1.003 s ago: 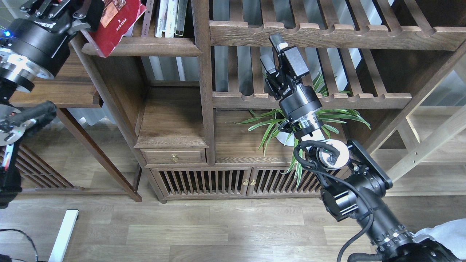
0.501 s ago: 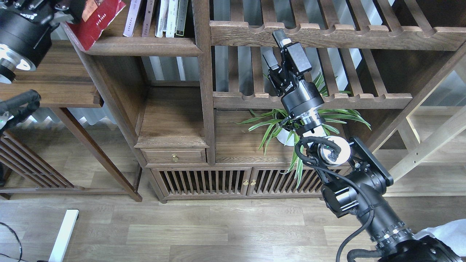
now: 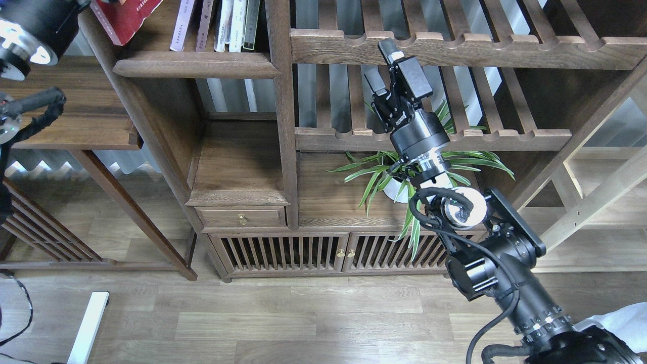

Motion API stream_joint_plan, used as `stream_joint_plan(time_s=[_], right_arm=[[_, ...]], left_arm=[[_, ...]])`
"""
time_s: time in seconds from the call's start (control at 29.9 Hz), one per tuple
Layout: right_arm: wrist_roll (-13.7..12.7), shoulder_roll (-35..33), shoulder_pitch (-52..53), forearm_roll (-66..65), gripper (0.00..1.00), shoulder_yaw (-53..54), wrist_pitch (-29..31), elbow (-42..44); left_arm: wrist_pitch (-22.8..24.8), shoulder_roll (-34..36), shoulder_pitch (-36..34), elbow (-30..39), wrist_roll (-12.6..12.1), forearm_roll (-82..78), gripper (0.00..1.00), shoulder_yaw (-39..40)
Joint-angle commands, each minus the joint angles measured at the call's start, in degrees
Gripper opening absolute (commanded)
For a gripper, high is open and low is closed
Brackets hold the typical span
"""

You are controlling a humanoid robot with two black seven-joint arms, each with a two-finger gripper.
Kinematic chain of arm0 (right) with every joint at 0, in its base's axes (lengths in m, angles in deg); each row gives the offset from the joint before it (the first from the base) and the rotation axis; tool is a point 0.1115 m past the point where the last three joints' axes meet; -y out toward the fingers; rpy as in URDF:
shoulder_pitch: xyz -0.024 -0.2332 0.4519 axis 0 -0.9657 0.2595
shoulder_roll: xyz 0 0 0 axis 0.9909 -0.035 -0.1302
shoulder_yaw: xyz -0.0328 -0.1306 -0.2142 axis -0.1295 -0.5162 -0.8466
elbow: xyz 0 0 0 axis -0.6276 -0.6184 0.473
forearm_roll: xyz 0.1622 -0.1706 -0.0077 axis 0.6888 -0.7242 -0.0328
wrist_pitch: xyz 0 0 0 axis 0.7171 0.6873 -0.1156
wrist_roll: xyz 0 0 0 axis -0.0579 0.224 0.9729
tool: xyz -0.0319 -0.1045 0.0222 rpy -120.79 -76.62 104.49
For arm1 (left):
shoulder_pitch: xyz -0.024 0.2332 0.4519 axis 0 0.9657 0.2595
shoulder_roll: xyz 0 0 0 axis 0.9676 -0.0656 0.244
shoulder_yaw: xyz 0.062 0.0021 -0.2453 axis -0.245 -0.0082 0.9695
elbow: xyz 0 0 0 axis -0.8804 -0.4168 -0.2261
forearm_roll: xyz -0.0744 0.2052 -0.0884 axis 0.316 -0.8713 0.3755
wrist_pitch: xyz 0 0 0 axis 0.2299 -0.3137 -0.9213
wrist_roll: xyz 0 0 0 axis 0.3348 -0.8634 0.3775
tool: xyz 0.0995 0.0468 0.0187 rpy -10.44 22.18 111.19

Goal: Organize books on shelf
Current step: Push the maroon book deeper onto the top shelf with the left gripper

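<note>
The red book (image 3: 126,17) hangs tilted at the top left, over the left end of the dark plank shelf (image 3: 197,65). My left arm's wrist (image 3: 25,30) is beside it. The left gripper is almost wholly cut off by the top edge and still appears shut on the book. A pale lavender book (image 3: 182,25) and a thin maroon-brown one (image 3: 204,25) lean upright on the shelf, next to thin white-spined books (image 3: 230,25). My right gripper (image 3: 380,63) is open and empty, raised in front of the slatted shelves, well right of the books.
A post (image 3: 283,111) stands between the book shelf and the slatted shelves (image 3: 429,48). A potted spider plant (image 3: 404,177) sits under my right wrist. A side table (image 3: 76,116) is at the left. A drawer (image 3: 242,217) and a slatted cabinet (image 3: 303,253) are below.
My left arm has moved up and left with the red book, so the gripper has nearly left the top of the view. My right gripper has risen slightly.
</note>
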Motion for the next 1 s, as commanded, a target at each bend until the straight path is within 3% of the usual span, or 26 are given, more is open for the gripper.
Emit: stream_joint_plan(time_s=[0.0,0.47,0.97], right_arm=[[0.0,0.0,0.02,0.28,0.91,0.22,0.0,0.0],[0.0,0.0,-0.07,1.17,0.91,0.31,0.09,-0.09],[0.09,0.0,-0.07,1.78,0.91,0.22,0.09,-0.09]], left_arm=[[0.0,-0.1,-2.55,-3.14,1.66,0.09,0.0,-2.67],[0.09,-1.07,-14.15,-19.14,8.69,0.88,0.01,-12.6],[0.18,-3.44,-16.35,-25.38,12.03,0.88,0.01,-15.68]])
